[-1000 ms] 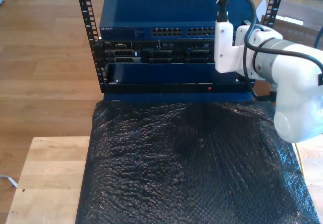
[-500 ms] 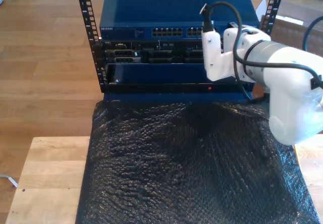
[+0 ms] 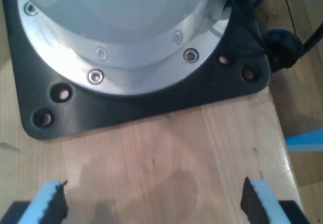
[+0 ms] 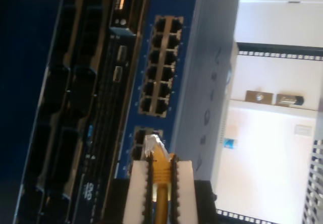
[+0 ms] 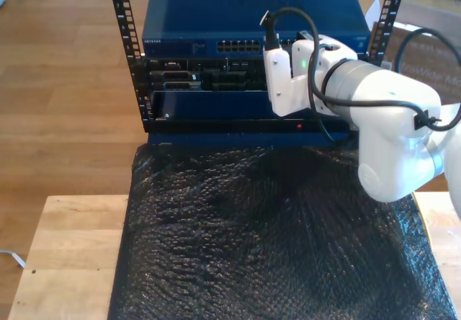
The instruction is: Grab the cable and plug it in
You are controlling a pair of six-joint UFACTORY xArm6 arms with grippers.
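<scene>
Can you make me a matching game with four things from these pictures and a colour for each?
Things:
1. cable
2. network switch
3. bubble wrap sheet
4. table

Colours:
A. black
B. light wood
C. yellow
D. blue

Pairs: 1-C, 2-D, 3-A, 4-B

The yellow cable sits pinched in the jaws of my second gripper, with its clear plug pointing at the blue switch's ports.

One cable, one switch
</scene>
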